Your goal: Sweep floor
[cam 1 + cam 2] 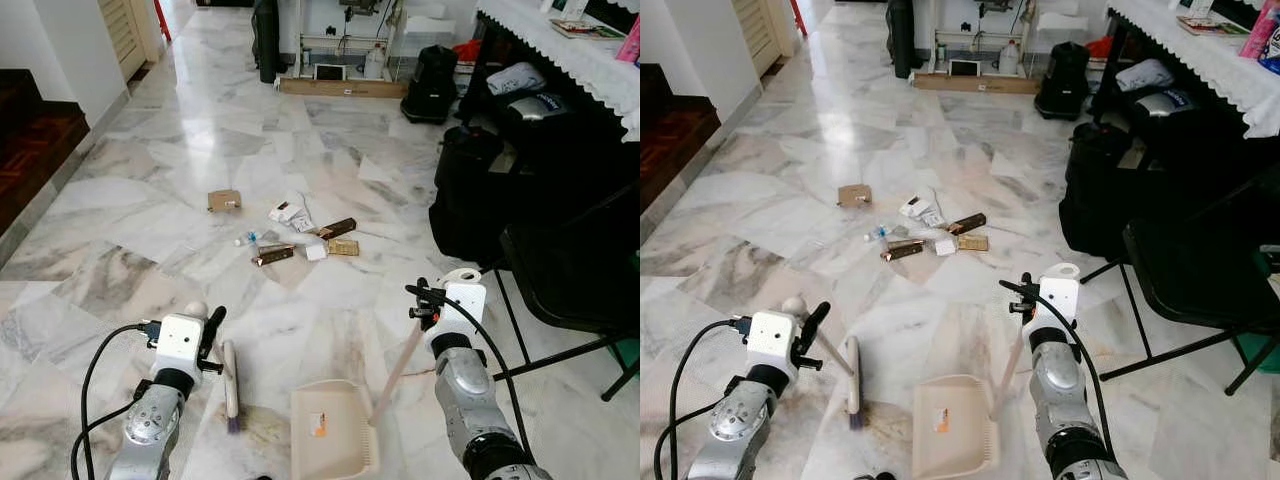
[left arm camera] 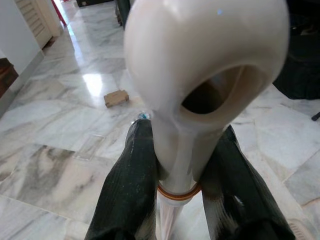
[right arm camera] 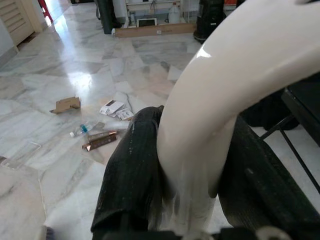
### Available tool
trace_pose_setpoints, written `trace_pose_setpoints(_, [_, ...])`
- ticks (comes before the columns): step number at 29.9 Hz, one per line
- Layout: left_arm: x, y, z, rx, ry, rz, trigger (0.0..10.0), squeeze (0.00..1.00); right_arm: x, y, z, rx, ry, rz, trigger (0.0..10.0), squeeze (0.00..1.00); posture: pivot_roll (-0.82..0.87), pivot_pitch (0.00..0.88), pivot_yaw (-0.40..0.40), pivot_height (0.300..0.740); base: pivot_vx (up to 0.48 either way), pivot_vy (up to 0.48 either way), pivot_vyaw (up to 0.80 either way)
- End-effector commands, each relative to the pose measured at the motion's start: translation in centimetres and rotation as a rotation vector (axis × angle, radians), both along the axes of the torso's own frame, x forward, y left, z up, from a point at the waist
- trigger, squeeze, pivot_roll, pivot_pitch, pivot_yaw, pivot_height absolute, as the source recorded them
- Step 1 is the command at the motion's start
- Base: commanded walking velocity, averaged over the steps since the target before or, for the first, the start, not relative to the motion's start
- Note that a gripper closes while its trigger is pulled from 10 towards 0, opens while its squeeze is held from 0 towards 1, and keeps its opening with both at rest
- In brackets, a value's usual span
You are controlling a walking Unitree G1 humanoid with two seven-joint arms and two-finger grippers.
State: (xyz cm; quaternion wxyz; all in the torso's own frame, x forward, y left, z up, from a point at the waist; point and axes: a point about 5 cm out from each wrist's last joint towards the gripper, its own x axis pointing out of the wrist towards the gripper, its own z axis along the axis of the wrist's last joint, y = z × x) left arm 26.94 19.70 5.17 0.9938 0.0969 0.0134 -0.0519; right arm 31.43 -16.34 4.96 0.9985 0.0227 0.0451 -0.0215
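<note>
left gripper [image 2: 175, 165] clamping broom handle [image 2: 200, 75], right gripper [image 3: 195, 165] clamping dustpan [image 1: 333, 428] handle, no legible writing

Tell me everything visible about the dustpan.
The dustpan is cream-coloured, plastic by its look, with raised side walls and a small orange label inside its tray. It rests on the marble floor between the two arms, short of the scattered litter, its tray holding no litter. A long pale handle rises slanting from its right rear corner to the right claw, which is shut on it. The brush lies just to its left, apart.
</note>
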Motion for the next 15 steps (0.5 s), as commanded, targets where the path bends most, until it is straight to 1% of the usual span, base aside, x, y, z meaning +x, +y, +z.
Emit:
trace_pose_setpoints(1, [0.23, 0.06, 0.73, 0.000, -0.030, 0.005, 10.0, 0.00, 0.37, 0.13, 0.95, 0.004, -0.050, 0.003, 10.0, 0.00, 0.07, 0.069, -0.017, 0.740, 0.000, 0.000, 0.00])
trace_pose_setpoints(12, [0.28, 0.07, 0.81, -0.001, -0.032, 0.003, 10.0, 0.00, 0.35, 0.30, 0.88, 0.009, -0.047, 0.007, 10.0, 0.00, 0.07, 0.068, -0.016, 0.740, 0.000, 0.000, 0.00])
trace_pose_setpoints(15, [0.32, 0.05, 0.84, 0.000, -0.032, 0.002, 10.0, 0.00, 0.37, 0.32, 0.89, 0.010, -0.047, 0.008, 10.0, 0.00, 0.07, 0.069, -0.016, 0.740, 0.246, 0.000, 0.00])
